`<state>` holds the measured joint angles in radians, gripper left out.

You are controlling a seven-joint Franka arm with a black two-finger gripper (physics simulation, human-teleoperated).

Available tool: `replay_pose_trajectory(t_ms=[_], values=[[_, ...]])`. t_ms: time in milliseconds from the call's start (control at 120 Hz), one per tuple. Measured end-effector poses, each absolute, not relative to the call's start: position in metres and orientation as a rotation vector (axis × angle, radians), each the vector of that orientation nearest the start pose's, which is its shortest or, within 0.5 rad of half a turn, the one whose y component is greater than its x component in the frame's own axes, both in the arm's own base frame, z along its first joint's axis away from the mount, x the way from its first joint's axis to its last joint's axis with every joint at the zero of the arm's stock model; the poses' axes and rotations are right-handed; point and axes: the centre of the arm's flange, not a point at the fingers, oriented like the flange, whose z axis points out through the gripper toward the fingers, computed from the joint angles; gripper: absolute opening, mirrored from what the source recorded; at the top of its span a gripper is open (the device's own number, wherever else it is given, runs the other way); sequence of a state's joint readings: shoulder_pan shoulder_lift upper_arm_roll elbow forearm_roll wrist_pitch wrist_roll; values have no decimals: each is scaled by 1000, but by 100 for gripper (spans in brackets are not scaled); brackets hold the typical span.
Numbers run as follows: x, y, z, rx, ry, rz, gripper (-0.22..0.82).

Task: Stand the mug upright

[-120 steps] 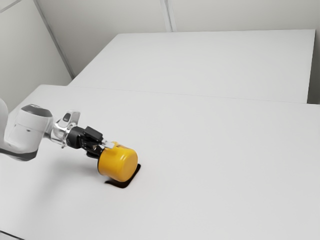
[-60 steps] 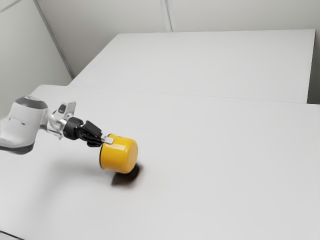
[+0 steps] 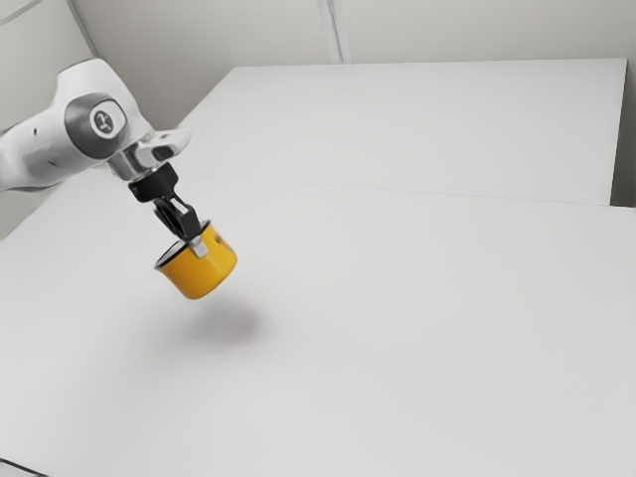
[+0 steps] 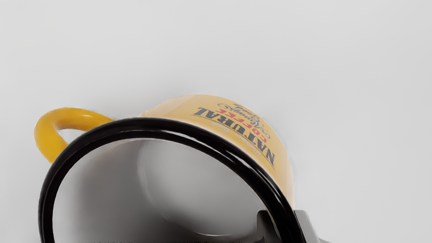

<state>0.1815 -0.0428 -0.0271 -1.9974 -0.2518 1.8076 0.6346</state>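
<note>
Tabletop (image 3: 417, 348) white, soft shadow (image 3: 227, 326) below tilted mug (image 3: 207, 276), pale walls (image 3: 477, 30) behind

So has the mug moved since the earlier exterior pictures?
Yes: the mug has risen nearer the table seam and shifted toward the exterior view's left, its shadow now separate below it.
</note>
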Motion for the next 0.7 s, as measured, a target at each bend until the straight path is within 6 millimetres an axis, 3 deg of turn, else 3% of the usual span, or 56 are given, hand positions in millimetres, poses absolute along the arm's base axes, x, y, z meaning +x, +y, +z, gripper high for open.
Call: replay_pose_trajectory(t_ms=[242,358,700], values=[[538,80,434,-3190,463,109,-18],[535,85,415,-3134,386,106,-18],[523,73,359,-3046,262,117,-16]])
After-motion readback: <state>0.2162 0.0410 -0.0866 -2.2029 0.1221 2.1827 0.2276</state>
